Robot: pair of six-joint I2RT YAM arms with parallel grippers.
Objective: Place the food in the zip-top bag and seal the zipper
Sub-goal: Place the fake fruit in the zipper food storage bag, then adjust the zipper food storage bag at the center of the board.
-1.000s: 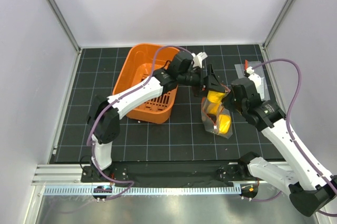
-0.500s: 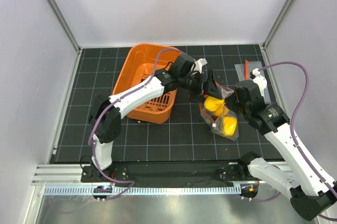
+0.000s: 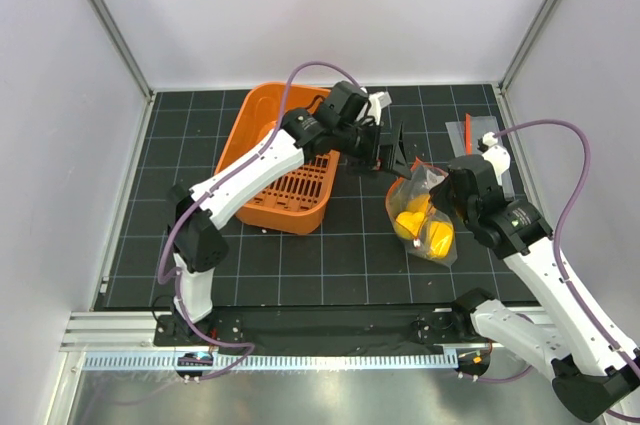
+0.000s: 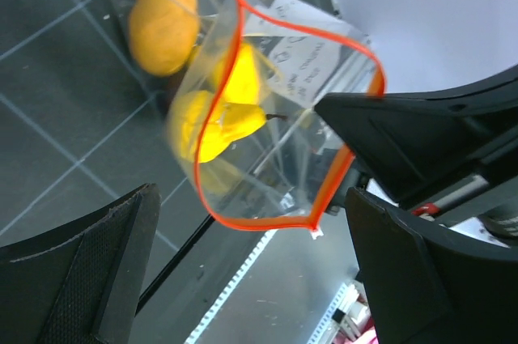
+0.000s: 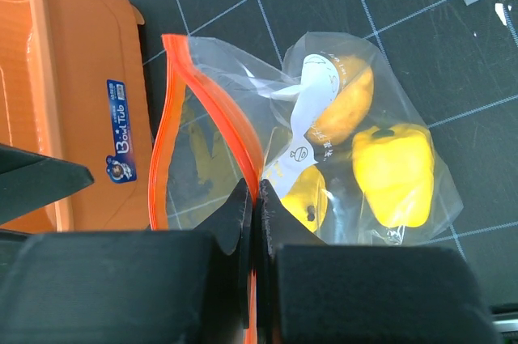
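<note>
- Watching the right gripper (image 5: 251, 198), I see its jaws pinched tight on one stretch of the zipper (image 5: 174, 117). It holds up the mouth of the zip-top bag (image 3: 425, 220), whose lower end seems to rest on the bench (image 3: 300, 265) just right of the orange tub (image 3: 280, 160).
- The left gripper (image 3: 392, 152) hangs spread wide with nothing in it, close by the gaping mouth.
- All the food I can make out sits inside the bag: a yellow pepper (image 5: 396, 174), an orange fruit (image 5: 344, 109) and a yellow pear (image 4: 222, 121).
- My main worry is that the pinch takes a single thin spot of slick plastic. A tug from the other arm could pull the strip free, and the bag would flop over.
- With the mouth this wide, any tilt towards the opening could roll the rounder pieces out onto the bench.
- The white slider (image 4: 314, 231) is tiny. The broad left fingers could miss it, or crumple the strip so the two lips won't line up.
- The pear looks nearest the opening, so I judge it could get caught between the lips and block the seal.
- The left arm reaches across over the tub, so a careless swing could knock the tub into the bag.
</note>
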